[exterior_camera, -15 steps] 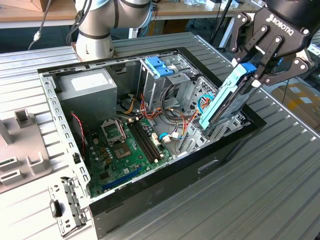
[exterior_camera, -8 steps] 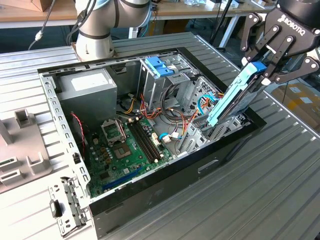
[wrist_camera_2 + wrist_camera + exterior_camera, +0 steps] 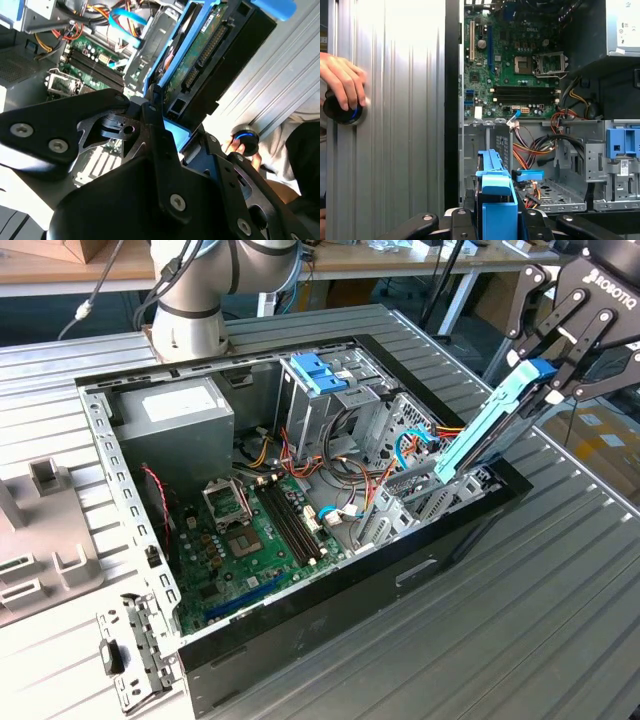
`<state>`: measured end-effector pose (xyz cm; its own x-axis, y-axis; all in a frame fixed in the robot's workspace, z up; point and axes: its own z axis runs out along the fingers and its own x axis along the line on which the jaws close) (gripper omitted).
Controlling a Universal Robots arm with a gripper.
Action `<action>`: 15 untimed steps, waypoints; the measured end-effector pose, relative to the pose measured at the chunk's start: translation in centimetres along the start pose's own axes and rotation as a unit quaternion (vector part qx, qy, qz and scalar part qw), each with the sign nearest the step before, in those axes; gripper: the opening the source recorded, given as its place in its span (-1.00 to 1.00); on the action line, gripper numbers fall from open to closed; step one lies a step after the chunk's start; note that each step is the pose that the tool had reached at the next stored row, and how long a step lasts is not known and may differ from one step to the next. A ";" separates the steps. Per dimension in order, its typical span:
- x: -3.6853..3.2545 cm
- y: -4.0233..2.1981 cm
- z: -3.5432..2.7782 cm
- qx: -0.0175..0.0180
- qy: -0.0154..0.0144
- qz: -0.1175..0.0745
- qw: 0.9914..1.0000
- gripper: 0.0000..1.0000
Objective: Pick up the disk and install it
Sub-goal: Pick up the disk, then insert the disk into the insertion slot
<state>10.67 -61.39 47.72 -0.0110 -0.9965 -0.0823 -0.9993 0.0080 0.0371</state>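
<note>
Presently fingers [image 3: 575, 340] clamp tilted disk [image 3: 490, 425]; loose cables [image 3: 405, 452] crowd bay [image 3: 400, 512] beneath.

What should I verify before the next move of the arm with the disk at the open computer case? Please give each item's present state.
1. Grip on the disk, a flat rectangular drive in a light-blue plastic frame: ok, the gripper is shut on its upper end.
2. Disk seated flat: not ok, it stands tilted, lower end inside the open black computer case.
3. Orange and red cables clear of the disk: cannot tell.
4. Person's hand away from the case: ok, it rests on a black round knob on the ribbed metal table.
</note>
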 end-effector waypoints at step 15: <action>0.00 -0.11 -0.01 0.000 0.000 0.000 1.000 -0.26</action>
<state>10.79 -61.39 47.72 -0.0109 -0.9965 -0.0827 -0.9993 0.0079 0.0373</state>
